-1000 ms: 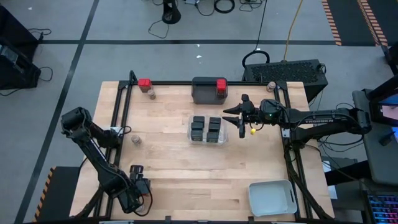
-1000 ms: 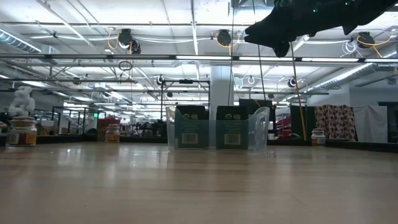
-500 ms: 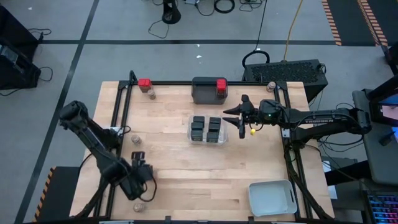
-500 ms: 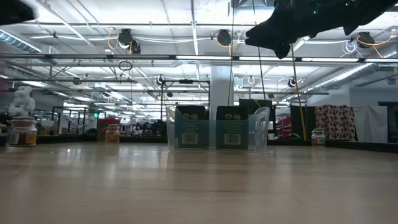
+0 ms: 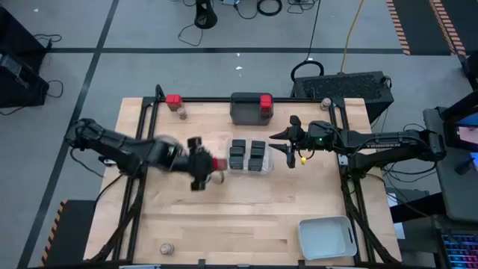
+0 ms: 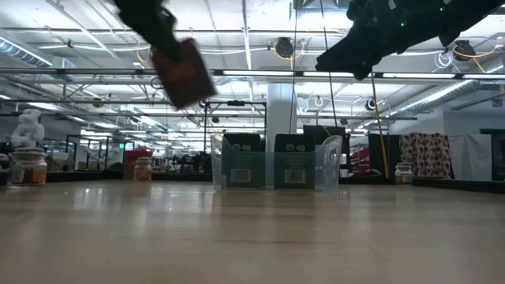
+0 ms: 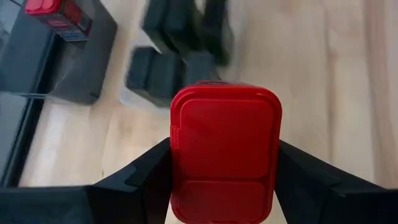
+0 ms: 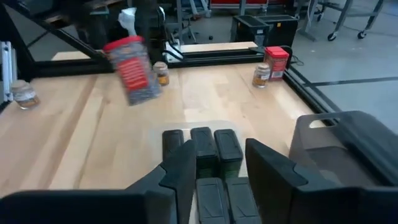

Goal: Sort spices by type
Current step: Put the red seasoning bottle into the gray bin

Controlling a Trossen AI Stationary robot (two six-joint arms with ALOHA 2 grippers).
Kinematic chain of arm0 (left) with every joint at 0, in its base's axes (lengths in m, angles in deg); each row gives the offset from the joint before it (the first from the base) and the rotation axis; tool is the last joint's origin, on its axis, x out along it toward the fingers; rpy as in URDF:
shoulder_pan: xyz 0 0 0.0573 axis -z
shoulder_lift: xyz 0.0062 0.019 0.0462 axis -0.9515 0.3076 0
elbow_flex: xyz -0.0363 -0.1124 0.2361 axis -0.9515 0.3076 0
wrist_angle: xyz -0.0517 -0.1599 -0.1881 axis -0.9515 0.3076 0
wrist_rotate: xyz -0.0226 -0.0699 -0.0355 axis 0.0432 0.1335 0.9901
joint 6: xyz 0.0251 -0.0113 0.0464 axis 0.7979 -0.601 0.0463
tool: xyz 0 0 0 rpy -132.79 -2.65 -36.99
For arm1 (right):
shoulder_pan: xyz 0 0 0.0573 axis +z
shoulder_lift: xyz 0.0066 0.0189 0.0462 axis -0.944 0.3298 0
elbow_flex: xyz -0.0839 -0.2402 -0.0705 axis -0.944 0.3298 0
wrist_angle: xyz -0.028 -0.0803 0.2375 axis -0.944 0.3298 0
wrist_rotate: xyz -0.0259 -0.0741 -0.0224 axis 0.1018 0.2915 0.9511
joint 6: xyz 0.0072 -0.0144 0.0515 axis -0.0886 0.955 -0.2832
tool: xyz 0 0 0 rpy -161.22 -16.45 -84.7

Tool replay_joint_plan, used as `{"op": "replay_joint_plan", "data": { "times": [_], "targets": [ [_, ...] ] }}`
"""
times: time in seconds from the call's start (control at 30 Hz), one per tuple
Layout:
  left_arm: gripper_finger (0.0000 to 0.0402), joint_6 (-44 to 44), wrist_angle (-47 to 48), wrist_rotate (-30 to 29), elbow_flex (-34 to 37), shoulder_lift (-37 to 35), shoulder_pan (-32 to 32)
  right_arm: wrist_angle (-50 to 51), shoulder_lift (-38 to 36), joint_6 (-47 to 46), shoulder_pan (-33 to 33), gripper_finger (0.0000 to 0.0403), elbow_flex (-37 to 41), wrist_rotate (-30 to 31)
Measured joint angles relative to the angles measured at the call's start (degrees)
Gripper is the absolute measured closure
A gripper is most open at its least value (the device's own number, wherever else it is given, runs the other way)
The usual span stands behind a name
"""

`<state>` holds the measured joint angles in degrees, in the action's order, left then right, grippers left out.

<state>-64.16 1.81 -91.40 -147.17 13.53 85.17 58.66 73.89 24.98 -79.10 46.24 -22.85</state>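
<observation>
My left gripper hangs over the middle of the table, just left of the clear tray, and is shut on a red-topped spice container, which also shows in the low view. The clear tray holds several black boxy spices. To the tray's right, my right gripper hovers open with nothing between its fingers. Another red-topped spice stands in the dark grey tray. A third one and a round jar stand at the far left. My left gripper pinches the red-topped container between its two fingers, on two opposite sides at its lidded end. The fingers slant down from the table's left. The container is lifted clear of the table and tilted, its red lid facing back toward the wrist.
One round jar stands near the near-left corner, another at the far right. A third jar shows beyond the held container. A pale grey tray sits at the near right. Bare wood lies between it and the clear tray.
My left gripper has swung from the table's near-left corner up and toward the middle, carrying the red-topped container to just left of the clear tray, and has turned on the way. The jar at the near-left corner has come into sight.
</observation>
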Motion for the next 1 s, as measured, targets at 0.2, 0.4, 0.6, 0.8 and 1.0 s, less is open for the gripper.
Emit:
{"op": "replay_joint_plan", "data": {
  "times": [0.2, 0.4, 0.6, 0.8, 1.0],
  "targets": [
    [0.0174, 6.2, -7.1, 5.2, -2.8, 0.1, -18.7, 0.0, 0.0, 3.4, -1.2, 0.0282, 0.0, 7.5],
    [0.0174, 3.6, -9.9, 10.9, -13.7, 4.8, -33.7, 0.0, 0.0, 5.6, -4.5, 0.0282, 0.0, 11.7],
    [0.0174, -5.5, -9.8, 20.8, -23.4, 14.9, -41.2, 0.0, 0.0, 5.5, -8.6, 0.0282, 0.0, 11.7],
    [0.0171, -11.7, -9.4, 21.0, -31.5, 25.7, -42.5, 1.0, 0.0, 4.9, -10.8, 0.0282, 0.0, 11.5],
    [0.0161, -18.2, -9.2, 21.0, -38.6, 34.7, -43.1, 2.2, 0.0, 4.9, -11.1, 0.0282, 0.0, 11.5]
  ]
}}
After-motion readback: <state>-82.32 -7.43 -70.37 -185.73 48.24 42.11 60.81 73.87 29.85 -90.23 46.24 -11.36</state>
